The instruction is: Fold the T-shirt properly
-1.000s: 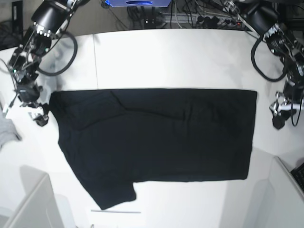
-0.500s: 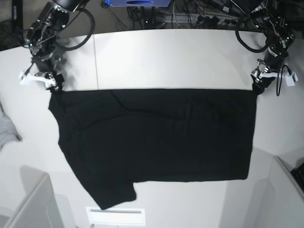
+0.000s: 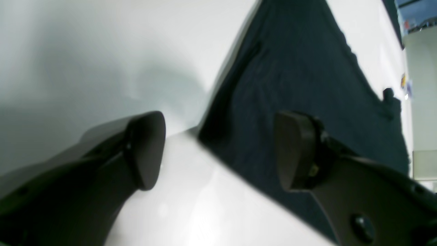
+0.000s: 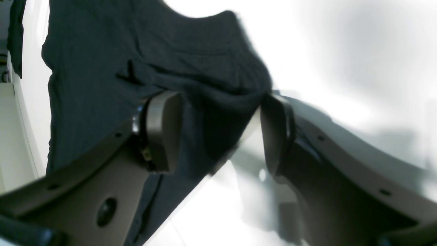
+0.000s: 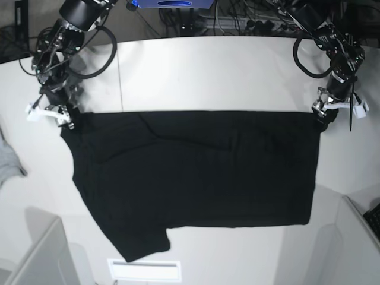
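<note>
A large black T-shirt (image 5: 196,178) is lying folded in half lengthwise on a white table (image 5: 208,71), plain side up, filling most of the middle of the base view. Its long straight top edge is running left to right, and one short sleeve (image 5: 139,237) is sticking out toward the bottom left. No printed design is showing anywhere on it.

The right gripper (image 5: 64,119) is sitting at the shirt's top corner on the left of the base view. In the right wrist view, this gripper (image 4: 218,133) is standing open, its two dark fingers (image 4: 160,130) apart with a bunched fold of the shirt (image 4: 136,68) lying between them; they are not pressing on the cloth.

The left gripper (image 5: 323,117) is sitting at the opposite top corner, on the right of the base view. In the left wrist view it (image 3: 218,150) is also standing wide open, with the corner of the shirt (image 3: 300,75) reaching into the gap between its fingers (image 3: 146,150). Nothing is being gripped.

A grey cloth (image 5: 9,160) is lying at the far left edge, cut off by the frame. Pale box-like shapes (image 5: 41,255) are sitting at the bottom corners, only partly showing, so what they hold cannot be made out. Both wrist views are blurred, and whether the fingertips are touching the table cannot be told.
</note>
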`<state>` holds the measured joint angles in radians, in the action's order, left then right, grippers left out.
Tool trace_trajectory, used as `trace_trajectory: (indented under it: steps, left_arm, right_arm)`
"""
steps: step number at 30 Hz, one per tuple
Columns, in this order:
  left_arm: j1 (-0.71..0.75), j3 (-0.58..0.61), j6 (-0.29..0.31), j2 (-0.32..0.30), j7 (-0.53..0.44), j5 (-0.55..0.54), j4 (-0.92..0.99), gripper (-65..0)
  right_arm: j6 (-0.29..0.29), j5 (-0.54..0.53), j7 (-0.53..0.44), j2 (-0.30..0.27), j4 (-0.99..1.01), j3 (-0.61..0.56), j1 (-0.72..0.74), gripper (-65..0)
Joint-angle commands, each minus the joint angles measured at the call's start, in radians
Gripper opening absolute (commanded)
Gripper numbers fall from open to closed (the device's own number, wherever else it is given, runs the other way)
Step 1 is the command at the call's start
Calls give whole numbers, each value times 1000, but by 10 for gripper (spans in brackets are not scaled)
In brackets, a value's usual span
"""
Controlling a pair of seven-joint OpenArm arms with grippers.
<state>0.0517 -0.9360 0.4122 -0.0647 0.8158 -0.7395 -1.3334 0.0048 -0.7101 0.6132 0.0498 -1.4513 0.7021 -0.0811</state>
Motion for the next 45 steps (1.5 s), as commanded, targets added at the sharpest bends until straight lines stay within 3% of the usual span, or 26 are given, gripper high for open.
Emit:
trace_trajectory:
  steps: [1,8,14,20,22,25,26,27,34,45]
  left_arm:
    - [-2,1,-12,-7,23,15,4,-171]
    - [-36,2,-12,-5,23,15,36,-181]
    - [-49,2,-12,-7,26,15,36,-392]
    - [-49,2,-12,-8,27,15,42,-481]
    - [-49,2,-12,-10,27,15,62,-528]
    - [-49,2,-12,-11,27,15,96,-650]
    - [-48,2,-12,-11,27,15,102,-650]
    - [-45,2,-12,-14,27,15,104,-650]
    - [-2,94,-12,-42,27,7,73,-650]
    - [118,97,-12,-44,27,7,-82,-650]
  right_arm:
    - [-9,8,15,-6,-4,0,7,-300]
    - [-9,8,20,-26,-2,0,17,-305]
    - [-9,8,17,-32,50,0,20,-308]
    - [-9,8,17,-32,59,0,20,-311]
    - [-9,8,15,-32,59,0,20,-356]
    - [-9,8,14,-32,59,1,20,-543]
    - [-9,8,14,-32,59,1,20,-620]
    - [-9,8,14,-32,59,3,20,-650]
    - [-10,7,17,-34,16,11,1,-650]
    - [-10,0,21,-34,-78,11,-82,-650]
